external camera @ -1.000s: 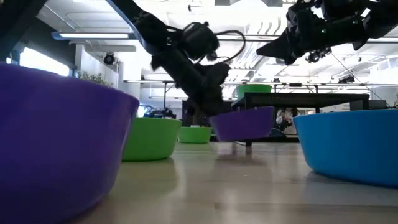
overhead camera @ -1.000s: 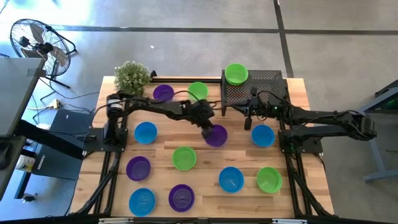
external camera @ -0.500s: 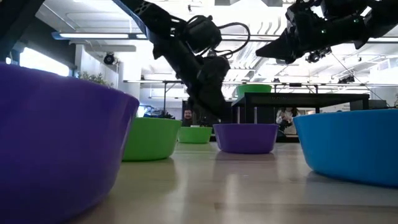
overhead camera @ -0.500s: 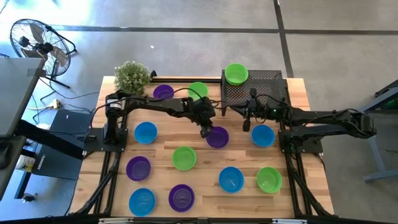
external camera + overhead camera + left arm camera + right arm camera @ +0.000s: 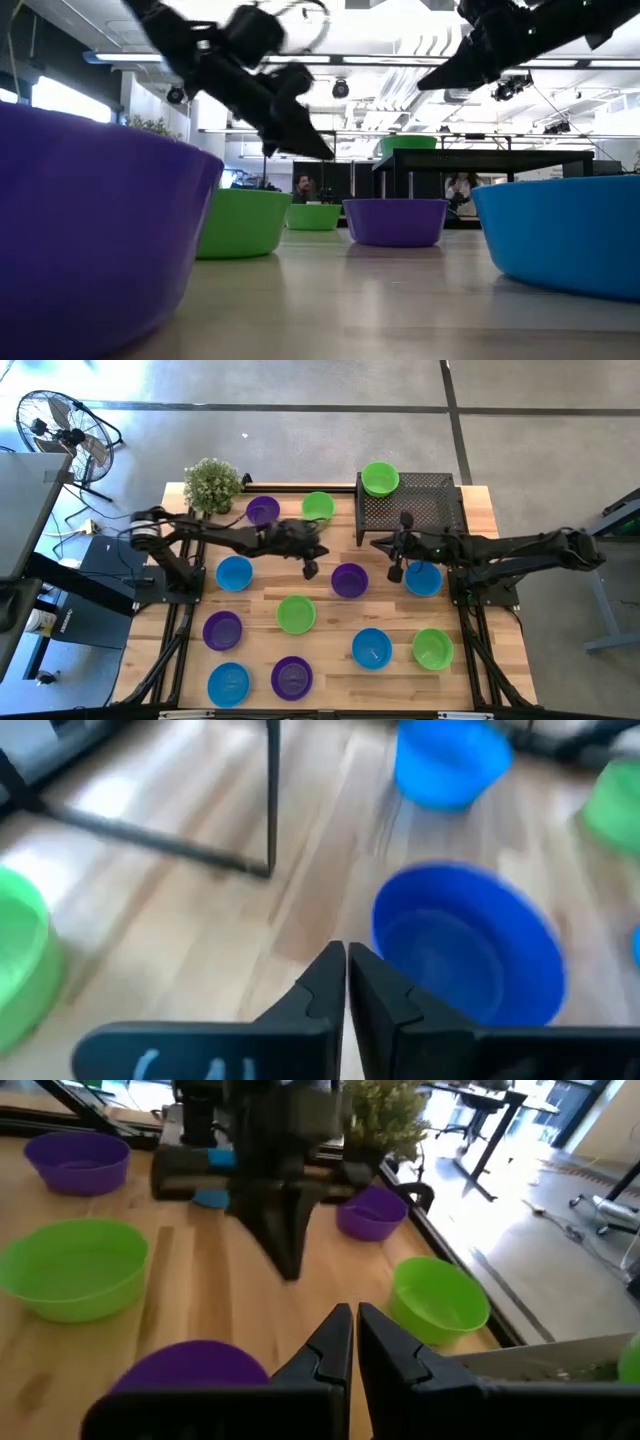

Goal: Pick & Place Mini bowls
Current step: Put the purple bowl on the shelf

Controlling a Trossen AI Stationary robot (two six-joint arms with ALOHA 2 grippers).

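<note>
The purple mini bowl (image 5: pixel 349 580) stands upright on its base on the wooden table (image 5: pixel 330 660), also in the low view (image 5: pixel 395 221). My left gripper (image 5: pixel 310 569) hangs shut just left of it, above the wood, touching nothing; the low view shows it raised (image 5: pixel 318 152). My right gripper (image 5: pixel 395 573) is shut between the purple bowl and a blue mini bowl (image 5: pixel 423 577), clear of both and high in the low view (image 5: pixel 432 82). A green mini bowl (image 5: pixel 379 478) rests on top of the black mesh rack (image 5: pixel 420 500).
More mini bowls stand around the table: green (image 5: pixel 297 614), (image 5: pixel 318 507), (image 5: pixel 433 648); blue (image 5: pixel 234 573), (image 5: pixel 371 648), (image 5: pixel 228 683); purple (image 5: pixel 262 510), (image 5: pixel 222 630), (image 5: pixel 291 677). A potted plant (image 5: pixel 212 483) stands at the far left corner.
My left gripper has set the purple bowl down from just above the wood, opened and let go. It has then drawn back toward the table's left edge, risen a little and shut again. The bowl stays where it was put. My right gripper has swung a little toward the near edge.
</note>
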